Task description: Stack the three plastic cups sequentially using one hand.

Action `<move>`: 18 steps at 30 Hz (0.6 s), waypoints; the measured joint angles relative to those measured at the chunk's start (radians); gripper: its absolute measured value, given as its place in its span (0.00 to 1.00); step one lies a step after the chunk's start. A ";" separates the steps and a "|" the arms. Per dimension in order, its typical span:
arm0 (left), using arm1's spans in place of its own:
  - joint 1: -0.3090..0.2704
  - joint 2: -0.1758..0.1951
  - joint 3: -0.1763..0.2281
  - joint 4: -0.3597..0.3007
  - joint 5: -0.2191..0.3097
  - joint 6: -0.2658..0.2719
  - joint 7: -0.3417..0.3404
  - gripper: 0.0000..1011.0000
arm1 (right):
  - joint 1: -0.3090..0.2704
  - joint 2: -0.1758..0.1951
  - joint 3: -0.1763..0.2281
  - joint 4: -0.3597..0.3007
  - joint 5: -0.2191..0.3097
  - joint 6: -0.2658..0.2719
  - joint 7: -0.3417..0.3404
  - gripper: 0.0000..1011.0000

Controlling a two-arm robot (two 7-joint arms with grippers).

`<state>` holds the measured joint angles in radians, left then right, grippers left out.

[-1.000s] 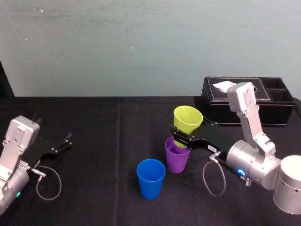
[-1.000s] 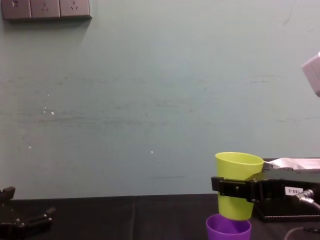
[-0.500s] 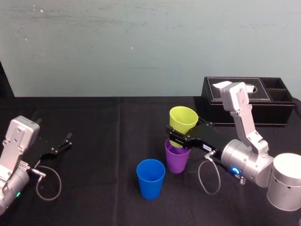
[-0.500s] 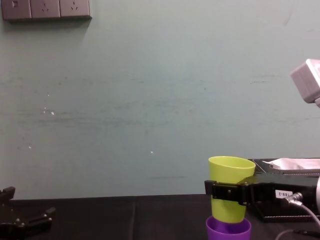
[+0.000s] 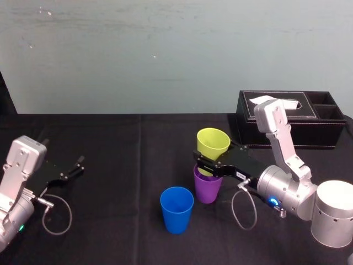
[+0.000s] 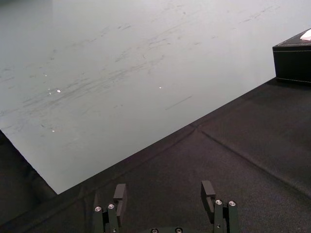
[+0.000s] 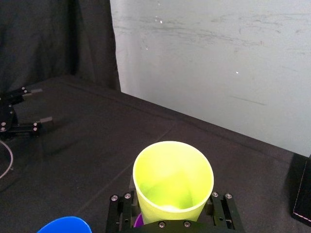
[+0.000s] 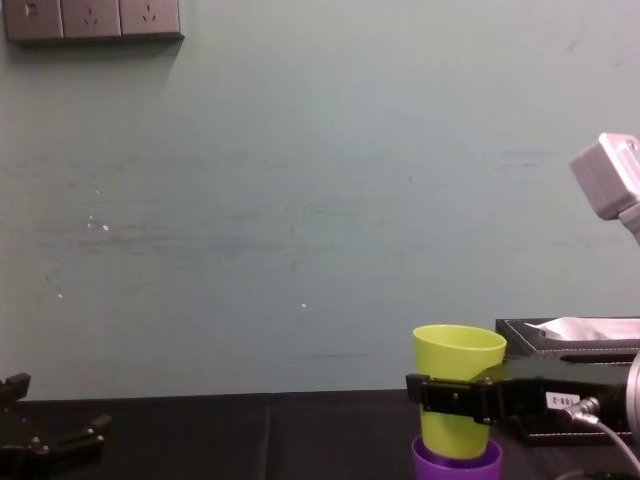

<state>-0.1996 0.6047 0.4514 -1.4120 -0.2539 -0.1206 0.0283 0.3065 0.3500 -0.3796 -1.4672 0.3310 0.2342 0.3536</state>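
Compared with a second ago, the right gripper (image 5: 208,167) had come lower and slightly to the robot's left. The yellow-green cup (image 5: 213,143) it carried now had its base inside the mouth of the purple cup (image 5: 208,187), though it did not look fully seated yet. The gripper's fingers were clamped on the yellow-green cup's wall, one on each side, below the rim. The blue cup (image 5: 176,210) stood by itself on the black tablecloth (image 5: 121,221), near the purple one. The left gripper (image 5: 74,165) lay parked at the left, its fingers apart and empty. These cups looked light, thin and smooth, so they would probably slip or dent under a hard squeeze. A moderate grip on the middle of the wall seemed best.
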 joint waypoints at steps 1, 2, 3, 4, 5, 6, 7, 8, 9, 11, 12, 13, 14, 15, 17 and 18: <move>0.000 0.000 0.000 0.000 0.000 0.000 0.000 0.99 | 0.000 0.000 -0.001 0.002 -0.001 0.000 0.000 0.73; 0.000 0.000 0.000 0.000 0.000 0.000 0.000 0.99 | 0.000 0.001 -0.001 0.003 -0.002 -0.001 0.000 0.73; 0.000 0.000 0.000 0.000 0.000 0.000 0.000 0.99 | 0.001 0.001 -0.002 0.004 -0.003 -0.001 0.000 0.72; 0.000 0.000 0.000 0.000 0.000 0.000 0.000 0.99 | 0.001 0.001 -0.002 0.005 -0.003 -0.001 0.000 0.72; 0.000 0.000 0.000 0.000 0.000 0.000 0.000 0.99 | 0.001 0.002 -0.003 0.008 -0.006 -0.002 0.000 0.73; 0.000 0.000 0.000 0.000 0.000 0.000 0.000 0.99 | 0.001 0.002 -0.004 0.009 -0.007 -0.003 0.000 0.72; 0.000 0.000 0.000 0.000 0.000 0.000 0.000 0.99 | 0.001 0.002 -0.004 0.010 -0.008 -0.003 0.000 0.73; 0.000 0.000 0.000 0.000 0.000 0.000 0.000 0.99 | 0.001 0.002 -0.005 0.012 -0.009 -0.003 0.000 0.73; 0.000 0.000 0.000 0.000 0.000 0.000 0.000 0.99 | 0.002 0.002 -0.006 0.015 -0.010 -0.004 0.001 0.73; 0.000 0.000 0.000 0.000 0.000 0.000 0.000 0.99 | 0.002 0.002 -0.007 0.017 -0.011 -0.005 0.001 0.73; 0.000 0.000 0.000 0.000 0.000 0.000 0.000 0.99 | 0.002 0.002 -0.008 0.019 -0.012 -0.006 0.002 0.73; 0.000 0.000 0.000 0.000 0.000 0.000 0.000 0.99 | 0.002 0.002 -0.008 0.021 -0.013 -0.006 0.002 0.73; 0.000 0.000 0.000 0.000 0.000 0.000 0.000 0.99 | 0.002 0.002 -0.009 0.021 -0.014 -0.007 0.002 0.73; 0.000 0.000 0.000 0.000 0.000 0.000 0.000 0.99 | 0.002 0.001 -0.009 0.022 -0.015 -0.007 0.003 0.72; 0.000 0.000 0.000 0.000 0.000 0.000 0.000 0.99 | 0.002 0.001 -0.010 0.025 -0.017 -0.010 0.004 0.72; 0.000 0.000 0.000 0.000 0.000 0.000 0.000 0.99 | 0.003 0.000 -0.011 0.026 -0.019 -0.011 0.005 0.72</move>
<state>-0.1995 0.6047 0.4514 -1.4120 -0.2539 -0.1205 0.0283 0.3094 0.3503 -0.3909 -1.4408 0.3125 0.2228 0.3583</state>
